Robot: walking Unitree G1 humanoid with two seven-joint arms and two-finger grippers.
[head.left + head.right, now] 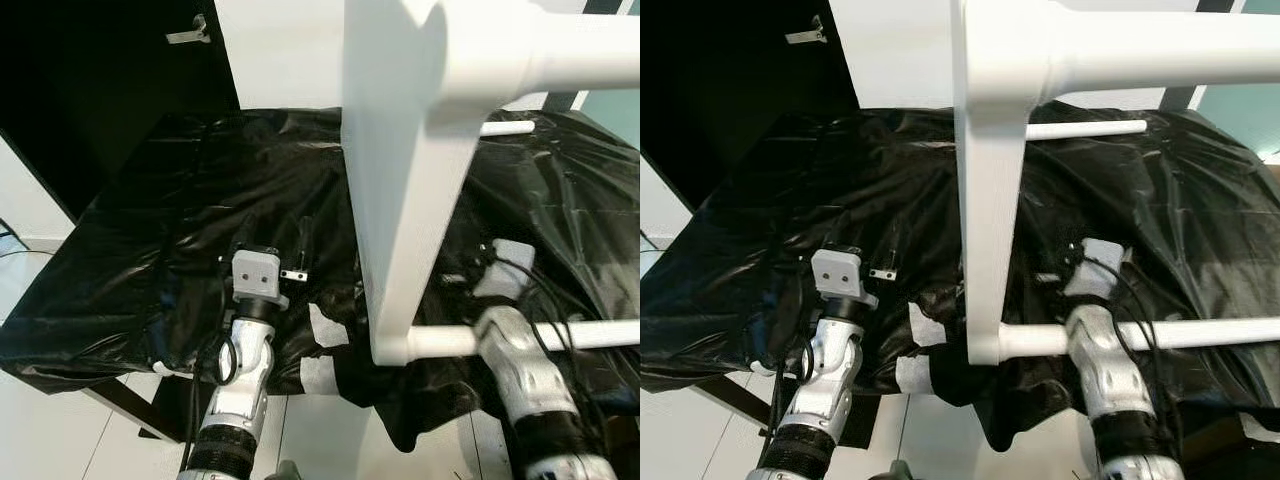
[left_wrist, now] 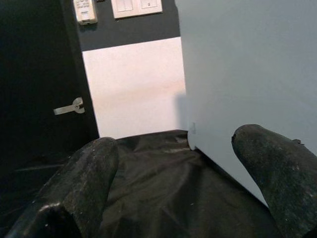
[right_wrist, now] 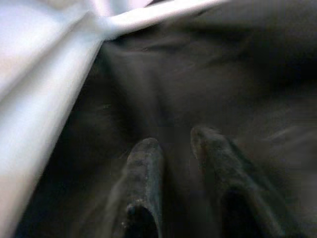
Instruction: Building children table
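The white table frame (image 1: 400, 200) is cut off by the top edge.

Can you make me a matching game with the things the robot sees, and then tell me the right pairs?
Things:
1. white table frame
2. plastic sheet
3. door handle
4. left tool

States:
A. open, fingers wide apart
B. black, crinkly, spread over the work surface
C. silver, on the black door
D. standing up on the sheet, with round rods sticking out sideways

Pairs: 1-D, 2-B, 3-C, 4-A
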